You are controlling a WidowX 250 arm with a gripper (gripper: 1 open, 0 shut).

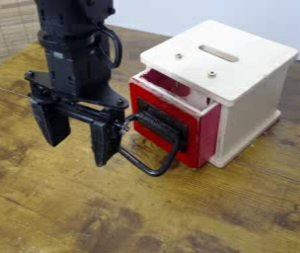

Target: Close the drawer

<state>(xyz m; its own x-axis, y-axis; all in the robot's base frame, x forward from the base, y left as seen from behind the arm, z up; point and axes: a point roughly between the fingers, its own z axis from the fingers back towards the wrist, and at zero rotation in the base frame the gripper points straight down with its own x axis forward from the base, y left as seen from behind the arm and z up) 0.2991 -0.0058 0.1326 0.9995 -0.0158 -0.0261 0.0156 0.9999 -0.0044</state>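
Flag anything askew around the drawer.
Nothing looks spilled or damaged. The red drawer sits slightly out of the white box, which is expected before closing.

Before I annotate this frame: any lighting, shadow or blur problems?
Camera view: soft shading on the white box, visible grain on the table; the arm shows little surface detail in its dark parts; small text or marks unreadable at this resolution.

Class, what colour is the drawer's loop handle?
The loop handle is black, showing best in the camera view.
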